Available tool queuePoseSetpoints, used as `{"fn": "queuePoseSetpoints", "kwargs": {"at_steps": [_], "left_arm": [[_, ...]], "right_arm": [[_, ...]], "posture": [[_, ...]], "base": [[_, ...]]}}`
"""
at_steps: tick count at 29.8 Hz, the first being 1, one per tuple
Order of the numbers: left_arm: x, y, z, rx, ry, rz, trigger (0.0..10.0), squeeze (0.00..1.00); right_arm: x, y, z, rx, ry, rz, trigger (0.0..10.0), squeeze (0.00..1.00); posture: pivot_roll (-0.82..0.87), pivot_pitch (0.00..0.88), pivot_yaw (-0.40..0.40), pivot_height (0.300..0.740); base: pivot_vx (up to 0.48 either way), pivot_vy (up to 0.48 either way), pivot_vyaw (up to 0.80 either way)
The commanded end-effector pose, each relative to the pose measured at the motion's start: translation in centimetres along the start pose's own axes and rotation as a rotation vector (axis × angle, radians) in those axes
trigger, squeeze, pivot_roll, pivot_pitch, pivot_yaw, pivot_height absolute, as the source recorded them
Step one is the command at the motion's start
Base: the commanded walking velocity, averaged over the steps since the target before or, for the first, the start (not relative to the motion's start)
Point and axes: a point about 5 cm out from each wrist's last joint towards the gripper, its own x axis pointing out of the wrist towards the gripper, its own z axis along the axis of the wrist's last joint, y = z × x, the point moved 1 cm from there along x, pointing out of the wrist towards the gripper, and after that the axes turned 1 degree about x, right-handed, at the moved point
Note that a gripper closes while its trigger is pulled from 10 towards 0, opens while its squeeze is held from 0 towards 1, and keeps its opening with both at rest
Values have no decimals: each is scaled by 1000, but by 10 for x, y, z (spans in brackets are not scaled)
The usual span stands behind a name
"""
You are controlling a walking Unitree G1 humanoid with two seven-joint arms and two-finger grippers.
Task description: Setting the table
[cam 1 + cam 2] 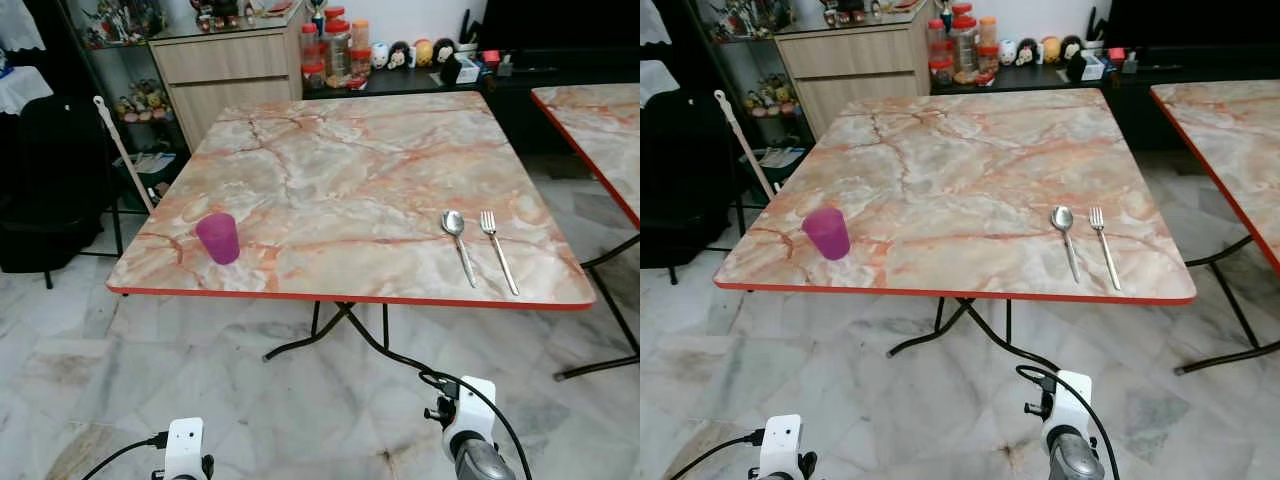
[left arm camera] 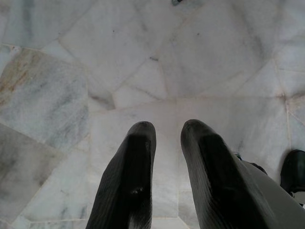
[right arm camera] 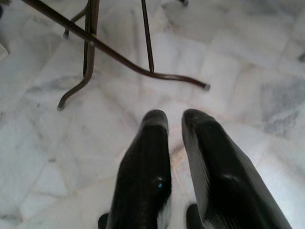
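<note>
Marble-topped table [image 1: 350,170] standing ahead of robot on pale tiled floor [image 2: 71,95], both arms hanging low short of near edge. Purple cup [image 1: 218,238] sitting upright near table's front-left corner. Spoon [image 1: 458,245] and fork [image 1: 498,249] lying side by side, apart, near front-right, long axes running away from robot. Left gripper [image 2: 167,131] pointing at floor, fingers slightly parted, holding nothing. Right gripper [image 3: 175,119] likewise, table legs [image 3: 90,43] ahead. Judgement: right arm nearer cutlery, left nearer cup; both lying forward and above.

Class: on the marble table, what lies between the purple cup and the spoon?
Nothing: between cup and spoon the table is bare, seen in both eye views.
</note>
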Motion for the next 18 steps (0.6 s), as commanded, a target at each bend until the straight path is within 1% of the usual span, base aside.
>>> {"fn": "queuePoseSetpoints", "kwargs": {"at_steps": [1, 3, 4, 5, 9, 10, 13, 15, 18], "left_arm": [[-1, 6, -2, -14, -5, 18, 10000, 0], [-1, 6, -2, -16, -5, 19, 10000, 0], [-1, 6, -2, -16, -5, 19, 10000, 0], [-1, 7, -3, -16, -3, 19, 10000, 0], [-2, 7, -4, -15, -1, 17, 10000, 0], [-2, 7, -4, -16, -1, 16, 10000, 0], [-2, 5, -5, -16, 2, 12, 10000, 0], [-2, 5, -5, -16, 3, 12, 10000, 0], [-2, 5, -6, -17, 3, 12, 10000, 0]], "right_arm": [[1, 4, 10, -24, -65, 39, 10000, 0], [0, 5, 14, -45, -106, 60, 10000, 0], [0, 5, 14, -45, -106, 60, 10000, 0], [0, 5, 18, -66, -142, 74, 10000, 0], [-2, 11, 35, -89, -261, 121, 10000, 0], [-3, 17, 44, -89, -319, 154, 10000, 0], [-5, 26, 57, -94, -390, 193, 10000, 0], [-6, 32, 66, -91, -431, 211, 10000, 0], [-7, 38, 73, -99, -469, 230, 10000, 0]], "posture": [[25, 0, 88, 740], [23, 0, 86, 740], [23, 0, 86, 740], [19, 0, 85, 740], [13, 0, 86, 740], [0, 0, 86, 740], [-2, 0, 84, 740], [-3, 0, 82, 740], [-4, 0, 80, 740]], "base": [[0, 0, 0], [0, 0, 0], [0, 0, 0], [0, 0, 0], [0, 0, 0], [0, 0, 0], [0, 0, 0], [0, 0, 0], [0, 0, 0]]}}
